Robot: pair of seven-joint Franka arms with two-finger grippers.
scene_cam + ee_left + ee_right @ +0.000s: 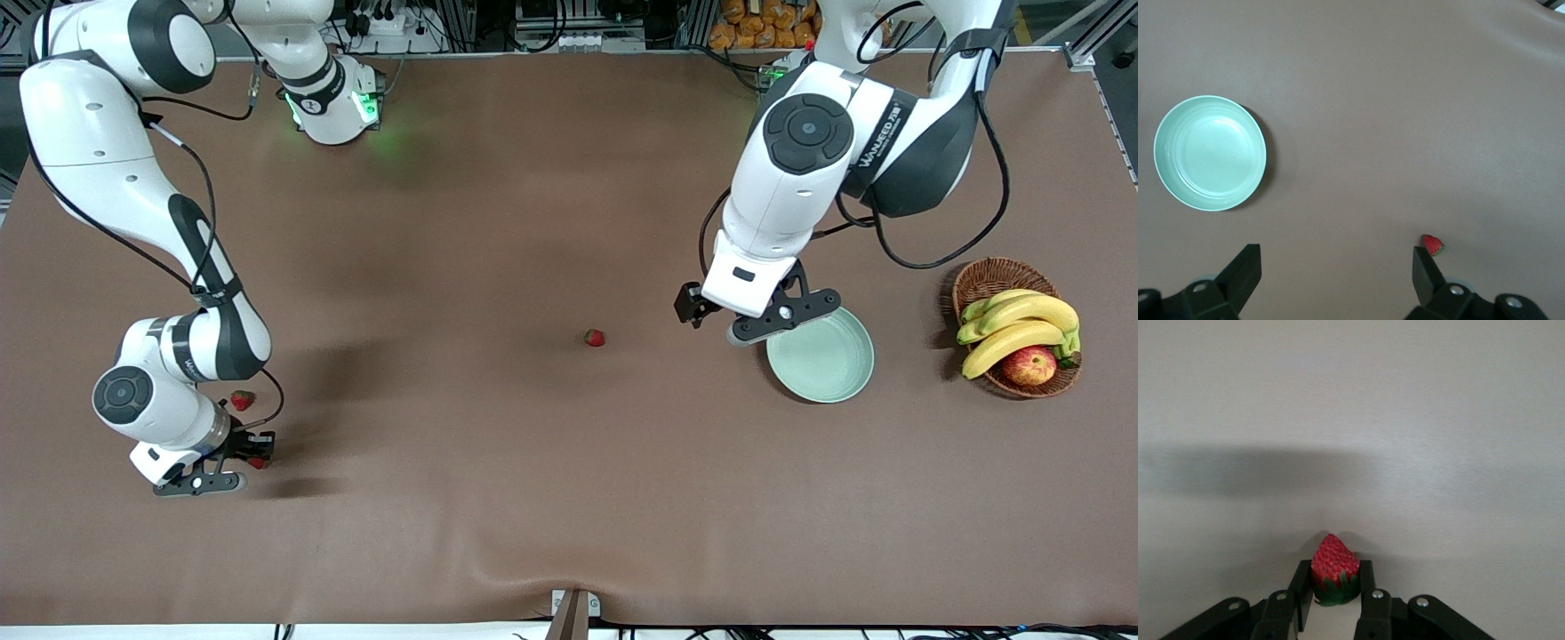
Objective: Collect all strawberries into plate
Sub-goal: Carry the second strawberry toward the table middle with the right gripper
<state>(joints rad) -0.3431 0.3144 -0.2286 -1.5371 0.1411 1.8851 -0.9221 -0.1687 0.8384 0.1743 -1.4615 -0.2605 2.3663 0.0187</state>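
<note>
Right gripper (1331, 593) is clamped on a strawberry (1333, 570), so I'd lift straight and carry gently to the plate (822, 388). Left gripper (1337, 267) waits, jaws wide.

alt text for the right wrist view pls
The right gripper is shut on a red strawberry with a green leafy cap, pinched between its two black fingers. Bare table cloth fills the rest, crossed by a broad soft shadow.

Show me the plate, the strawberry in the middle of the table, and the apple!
plate (822, 363), front view, bare middle of its floor.
middle strawberry (594, 338), front view, its red body.
apple (1029, 365), front view, its red skin, in the basket.
</note>
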